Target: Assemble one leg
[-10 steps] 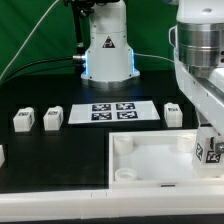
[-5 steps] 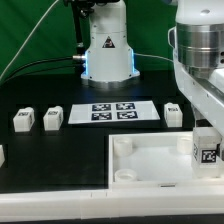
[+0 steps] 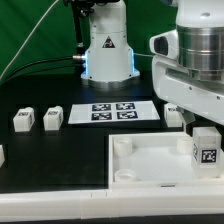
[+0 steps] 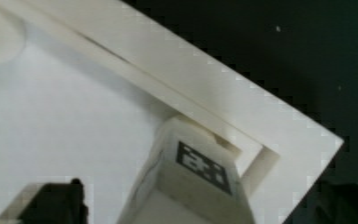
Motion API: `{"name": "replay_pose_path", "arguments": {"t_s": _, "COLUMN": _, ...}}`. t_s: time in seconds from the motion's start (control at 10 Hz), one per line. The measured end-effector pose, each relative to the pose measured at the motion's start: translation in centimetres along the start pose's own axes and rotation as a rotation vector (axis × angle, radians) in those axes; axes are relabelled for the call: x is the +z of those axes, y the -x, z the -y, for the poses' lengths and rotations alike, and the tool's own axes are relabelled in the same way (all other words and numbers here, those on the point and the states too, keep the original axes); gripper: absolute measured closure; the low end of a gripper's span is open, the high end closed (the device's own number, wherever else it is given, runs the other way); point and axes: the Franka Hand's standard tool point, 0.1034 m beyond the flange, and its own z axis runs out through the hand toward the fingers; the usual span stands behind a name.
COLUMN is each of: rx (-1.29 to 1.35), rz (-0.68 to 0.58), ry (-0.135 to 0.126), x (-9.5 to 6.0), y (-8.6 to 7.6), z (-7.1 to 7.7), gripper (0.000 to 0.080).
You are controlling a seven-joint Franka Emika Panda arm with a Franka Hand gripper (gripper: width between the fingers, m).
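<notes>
The leg (image 3: 206,148), a small white block with a square marker on its face, stands upright in the corner socket of the large white tray-shaped piece (image 3: 150,165) at the exterior view's right. In the wrist view the leg (image 4: 202,165) rises from the tray's corner (image 4: 140,70). My gripper (image 4: 202,208) is right above it, jaws astride the leg, with tray showing between the dark finger (image 4: 51,203) and the leg. The gripper looks open. In the exterior view a dark finger shows below the arm's white wrist (image 3: 190,85).
Three more legs (image 3: 24,120) (image 3: 53,118) (image 3: 172,114) stand on the black table behind the tray, and another (image 3: 2,155) is at the exterior view's left edge. The marker board (image 3: 111,112) lies in the middle. The arm's base (image 3: 108,55) stands behind.
The gripper has opened. The leg, earlier half covered by the hand, now stands in full view in the tray's corner socket.
</notes>
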Motion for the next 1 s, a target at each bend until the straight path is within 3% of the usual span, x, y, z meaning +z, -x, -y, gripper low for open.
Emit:
{"name": "replay_pose_path", "arguments": {"t_s": 0.4, "rx": -0.496, "rz": -0.003, "ry": 0.033, "x": -0.03, "y": -0.28, "z": -0.39, "gripper": 0.015}}
{"name": "replay_pose_path", "arguments": {"t_s": 0.7, "rx": -0.786, "rz": 0.0, "ry": 0.033, "x": -0.08, "y": -0.77, "z": -0.63, "gripper": 0.015}}
{"name": "replay_pose_path", "arguments": {"t_s": 1.0, "rx": -0.813, "rz": 0.001, "ry": 0.031, "x": -0.07, "y": -0.78, "z": -0.63, "gripper": 0.015}}
